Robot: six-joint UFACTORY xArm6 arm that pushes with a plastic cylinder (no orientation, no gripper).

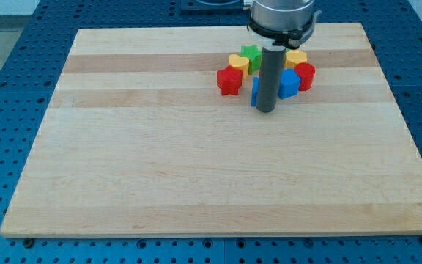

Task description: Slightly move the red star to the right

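The red star (228, 80) lies on the wooden board (196, 161) near the view's top, at the left end of a cluster of blocks. My tip (266, 111) rests on the board to the right of the red star and slightly below it, a short gap apart. The rod hides most of a blue block (256, 91) behind it.
The cluster also holds a yellow heart (238, 62), a green block (251, 53), a blue block (289, 83), a red cylinder (305, 75) and a yellow block (296, 57). The board sits on a blue perforated table (20, 88).
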